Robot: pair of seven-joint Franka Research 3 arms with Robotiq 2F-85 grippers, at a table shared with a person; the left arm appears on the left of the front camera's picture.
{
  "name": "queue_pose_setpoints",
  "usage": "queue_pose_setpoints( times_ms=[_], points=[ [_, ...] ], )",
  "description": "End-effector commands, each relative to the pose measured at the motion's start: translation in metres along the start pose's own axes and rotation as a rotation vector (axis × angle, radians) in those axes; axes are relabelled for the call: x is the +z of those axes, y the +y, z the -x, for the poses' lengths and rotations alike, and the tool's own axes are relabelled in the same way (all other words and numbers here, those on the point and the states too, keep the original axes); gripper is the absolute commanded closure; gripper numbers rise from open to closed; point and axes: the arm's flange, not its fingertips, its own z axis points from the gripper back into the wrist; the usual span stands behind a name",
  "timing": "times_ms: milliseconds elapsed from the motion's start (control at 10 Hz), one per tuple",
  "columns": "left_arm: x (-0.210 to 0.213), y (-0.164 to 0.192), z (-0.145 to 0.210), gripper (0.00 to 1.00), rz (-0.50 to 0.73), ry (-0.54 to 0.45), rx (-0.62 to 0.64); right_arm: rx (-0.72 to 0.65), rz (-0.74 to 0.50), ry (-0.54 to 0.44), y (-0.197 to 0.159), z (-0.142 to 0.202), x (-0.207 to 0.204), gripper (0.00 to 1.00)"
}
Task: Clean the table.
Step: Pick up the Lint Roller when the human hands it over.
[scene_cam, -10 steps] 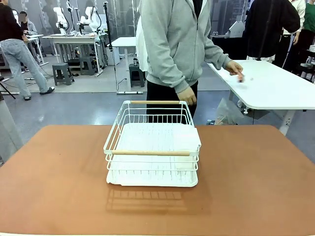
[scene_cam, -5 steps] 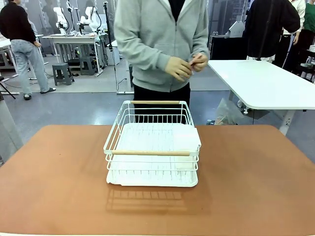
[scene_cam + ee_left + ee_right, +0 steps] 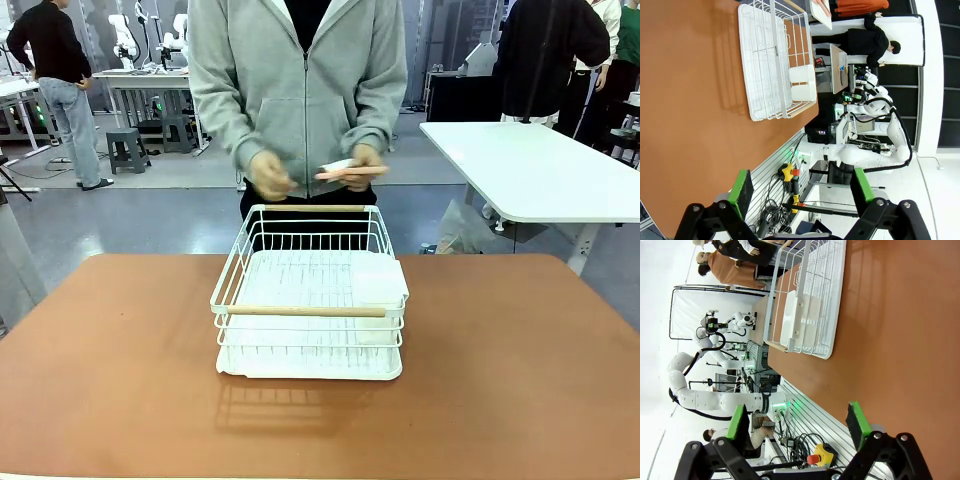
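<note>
While both grippers hang near its robot-side edge, the table (image 3: 520, 380) spreads out ahead of their fingertips. It has a smooth, matte terracotta top, rectangular with rounded corners, and its long axis runs crosswise from one arm's side to the other. The left gripper (image 3: 801, 189) has its black fingers and green pads spread wide with nothing between them. The right gripper (image 3: 796, 424) is spread just as wide and also holds nothing. Well ahead of both stands a white wire dish rack (image 3: 310, 335) on the table's middle, boxy, with a round wooden handle (image 3: 305, 311) across its near rim. A white plastic cutlery cup (image 3: 380, 285) is set in one near corner. Beyond the rack, a person in a grey zip hoodie holds a flat pink object (image 3: 345, 172) in one hand (image 3: 366, 158).
</note>
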Motion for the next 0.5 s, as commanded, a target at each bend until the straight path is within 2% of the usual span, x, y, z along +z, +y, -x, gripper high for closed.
queue_pose_setpoints(
  times_ms=[0,400],
  points=[
    [0.0011,-0.0003,0.003,0.0,0.002,-0.001,-0.002,0.01,-0.01,-0.002,0.0015,-0.0012,0.0007,0.0],
    [0.0011,-0.0003,0.003,0.0,0.002,-0.001,-0.002,0.01,-0.01,-0.002,0.0015,-0.0012,0.0007,0.0]
  ],
)
